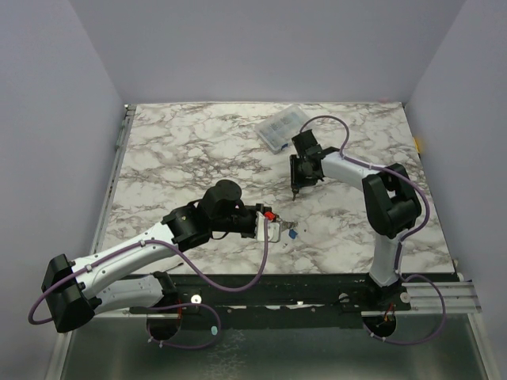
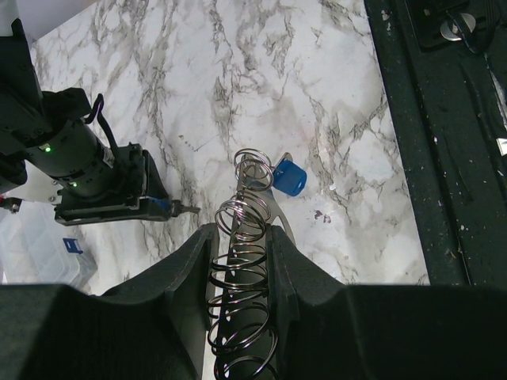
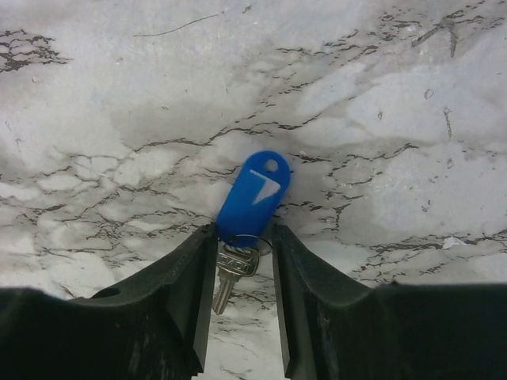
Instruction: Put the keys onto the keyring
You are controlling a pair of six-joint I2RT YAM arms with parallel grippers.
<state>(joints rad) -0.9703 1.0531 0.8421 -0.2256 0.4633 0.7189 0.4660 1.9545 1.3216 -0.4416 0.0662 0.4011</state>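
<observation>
Worktop (image 1: 198, 150) of grey-veined marble pattern is enclosed by pale lilac walls (image 1: 261, 47). Keyring (image 2: 244, 269) is pinched in left gripper (image 2: 240, 233); blue key (image 3: 252, 194) lies between right gripper's fingers, on the worktop.

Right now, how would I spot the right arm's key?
On the marble table, find the right claw by the clear box. Between its fingers is a blue-tagged key; unlike the blue tag at the left claw's keyring, it shows a white wedge.
</observation>
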